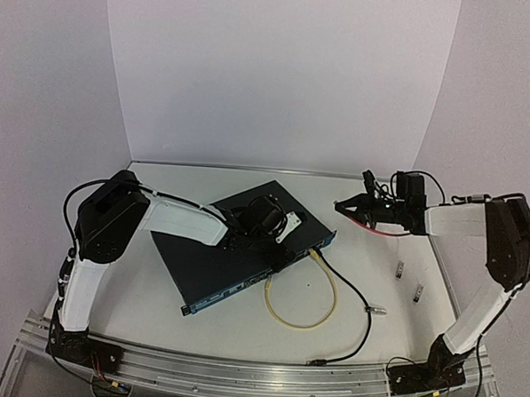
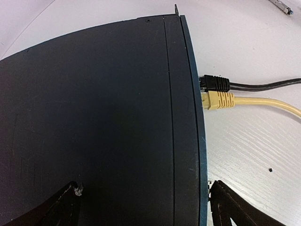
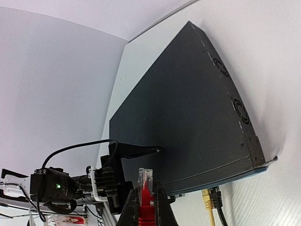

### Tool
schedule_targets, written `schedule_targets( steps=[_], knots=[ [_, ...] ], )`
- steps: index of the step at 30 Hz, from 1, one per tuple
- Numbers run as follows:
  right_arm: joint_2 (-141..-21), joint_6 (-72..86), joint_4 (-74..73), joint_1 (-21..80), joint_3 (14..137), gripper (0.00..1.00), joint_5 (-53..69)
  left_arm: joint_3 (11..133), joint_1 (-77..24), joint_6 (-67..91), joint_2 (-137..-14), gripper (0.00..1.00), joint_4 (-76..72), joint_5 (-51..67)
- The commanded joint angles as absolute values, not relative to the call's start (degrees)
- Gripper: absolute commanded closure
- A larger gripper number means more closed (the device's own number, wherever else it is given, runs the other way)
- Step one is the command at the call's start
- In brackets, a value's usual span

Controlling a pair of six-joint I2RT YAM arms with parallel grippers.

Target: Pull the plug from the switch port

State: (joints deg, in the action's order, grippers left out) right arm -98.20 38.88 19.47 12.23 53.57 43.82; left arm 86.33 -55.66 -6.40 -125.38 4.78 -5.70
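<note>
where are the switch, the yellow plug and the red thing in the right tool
switch [image 2: 94, 117]: left wrist view, on its dark top face
yellow plug [image 2: 217, 100]: left wrist view, on the plug body
red thing [image 3: 146, 202]: right wrist view, on its red part below the clear tip

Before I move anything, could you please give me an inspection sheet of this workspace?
Surface: white table, no damage seen.
Job's things: switch flat on the table; red plug out of it, held clear.
Clutter: small metal pieces right of the switch.
Grippers: left gripper open astride the switch's port edge; right gripper, jaws shut on the red plug.
Cables: yellow cable and black cable plugged in side by side.
Surroundings: white walls.
</note>
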Motion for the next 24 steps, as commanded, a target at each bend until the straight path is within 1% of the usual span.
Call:
schedule_targets(
  steps=[1, 4, 6, 10, 15, 17, 19, 24],
  knots=[
    [-93.45, 24.17, -4.75, 12.04, 59.76, 1.0, 35.26, 83.45, -53.44, -2.02, -127.6, 0.06, 8.09, -3.61],
    [-92.56, 16.01, -15.03, 12.04, 66.58, 1.0, 24.48, 82.82, -53.44, -1.76, -127.2, 0.06, 7.66, -3.75],
    [-93.82, 12.37, -16.72, 12.01, 71.45, 1.0, 15.28, 82.64, -53.44, -1.54, -127.09, 0.06, 7.61, -4.06],
    [-102.38, 9.74, -18.07, 11.87, 82.16, 1.0, 6.36, 82.52, -53.44, -1.3, -127.14, 0.06, 6.92, -4.44],
    [-116.12, 11.34, -17.95, 11.68, 93.91, 1.0, 1.25, 83.01, -53.43, -1.14, -127.44, 0.06, 6.42, -4.44],
    [-119.67, 10.95, -17.61, 11.69, 98.09, 1.0, 3.49, 82.92, -53.43, -1.22, -127.35, 0.06, 6.33, -4.8],
    [-123.44, 12.13, -17.49, 11.64, 101.69, 1.0, 3.2, 82.78, -53.44, -1.39, -127.27, 0.06, 6.3, -4.92],
    [-129.7, 12.47, -17.47, 11.58, 106.41, 0.97, 3.04, 82.86, -53.44, -1.86, -127.54, 0.06, 6.52, -4.68]
  ],
)
